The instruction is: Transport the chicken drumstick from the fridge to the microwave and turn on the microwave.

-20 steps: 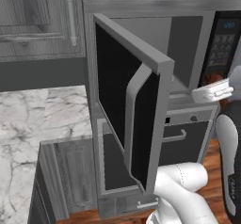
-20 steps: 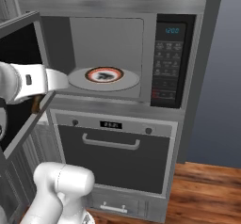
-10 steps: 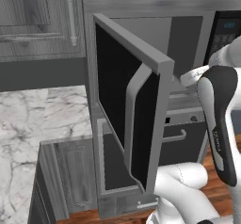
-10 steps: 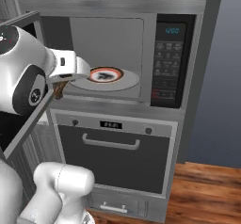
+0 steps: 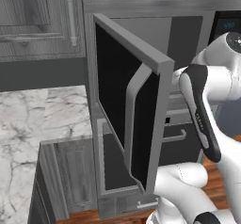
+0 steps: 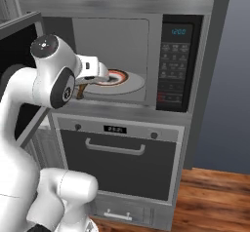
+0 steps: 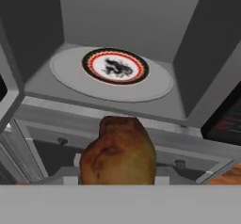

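Gripper [image 6: 84, 90] clamped on chicken drumstick [image 7: 118, 151], arm bent

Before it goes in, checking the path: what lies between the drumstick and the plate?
Hand view: bare turntable and sill between drumstick and plate.

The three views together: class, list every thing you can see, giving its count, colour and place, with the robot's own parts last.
microwave: one, grey frame, built in above the oven, door open
microwave door: one, black glass, swung out to the left
turntable: one, pale grey, inside the microwave
plate: one, white with red-and-black rim, on the turntable
keypad panel: one, black, right of the cavity
oven: one, dark, under the microwave
counter: one, white marble, left
chicken drumstick: one, golden-brown, before the cavity
gripper: one, white, holding the drumstick
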